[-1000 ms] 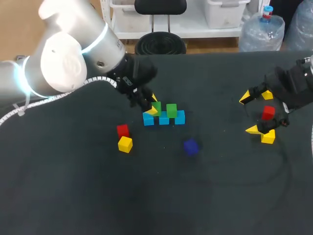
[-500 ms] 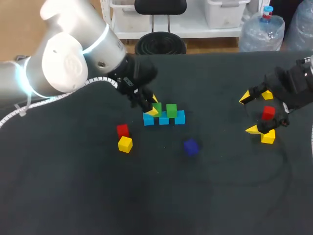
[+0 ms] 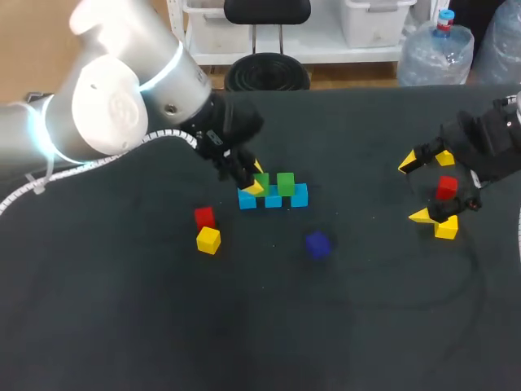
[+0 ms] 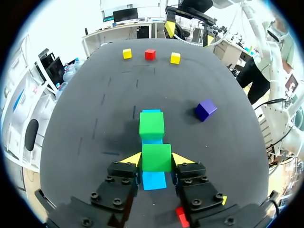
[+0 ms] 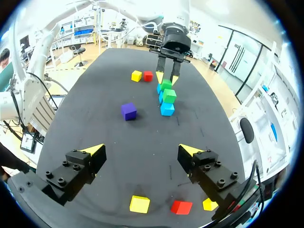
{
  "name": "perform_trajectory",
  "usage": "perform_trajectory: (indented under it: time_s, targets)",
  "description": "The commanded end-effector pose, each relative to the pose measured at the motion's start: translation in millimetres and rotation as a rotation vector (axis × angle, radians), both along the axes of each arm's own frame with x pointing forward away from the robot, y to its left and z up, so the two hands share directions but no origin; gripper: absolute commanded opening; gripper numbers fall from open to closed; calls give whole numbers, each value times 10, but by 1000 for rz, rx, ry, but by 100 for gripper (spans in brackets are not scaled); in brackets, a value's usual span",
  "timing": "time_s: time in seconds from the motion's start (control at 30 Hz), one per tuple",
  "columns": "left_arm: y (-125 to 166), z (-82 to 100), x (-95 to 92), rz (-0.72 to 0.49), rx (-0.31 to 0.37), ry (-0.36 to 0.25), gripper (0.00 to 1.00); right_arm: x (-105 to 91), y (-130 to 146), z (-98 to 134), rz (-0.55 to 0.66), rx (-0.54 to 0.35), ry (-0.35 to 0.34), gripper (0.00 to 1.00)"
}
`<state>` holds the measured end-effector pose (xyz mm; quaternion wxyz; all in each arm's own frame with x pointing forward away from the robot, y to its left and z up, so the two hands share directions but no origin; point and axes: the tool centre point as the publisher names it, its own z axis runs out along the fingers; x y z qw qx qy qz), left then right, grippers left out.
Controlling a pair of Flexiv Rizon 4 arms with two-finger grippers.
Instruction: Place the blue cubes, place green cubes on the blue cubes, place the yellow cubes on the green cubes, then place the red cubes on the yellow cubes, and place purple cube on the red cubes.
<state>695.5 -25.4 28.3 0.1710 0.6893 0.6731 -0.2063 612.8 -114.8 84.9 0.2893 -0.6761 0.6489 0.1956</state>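
Note:
Three blue cubes (image 3: 273,198) lie in a row mid-table. Two green cubes sit on top: one (image 3: 285,182) stands free, the other (image 4: 156,157) is between the fingers of my left gripper (image 3: 255,181), which is shut on it from both sides, with a blue cube (image 4: 154,180) beneath. A purple cube (image 3: 317,243) lies in front of the row. A red cube (image 3: 204,217) and a yellow cube (image 3: 208,239) lie to its left. My right gripper (image 5: 141,152) hangs wide open at the right, above a red cube (image 3: 446,187) and two yellow cubes (image 3: 446,228) (image 3: 444,157).
The dark table (image 3: 122,326) stretches bare across the front and the left. In the right wrist view the row of cubes (image 5: 166,109) and my left gripper (image 5: 167,76) stand far ahead, across open tabletop.

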Motion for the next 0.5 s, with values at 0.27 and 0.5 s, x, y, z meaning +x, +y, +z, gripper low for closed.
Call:
perform_trajectory:
  time_s: [0.27,0.5]
  targets:
    - [6,-14,42,-3,7,8,7,2,2,-7,1,2,-1,100]
    - [11,-19,48,-4,9,11,11,2,2,-7,1,2,-1,100]
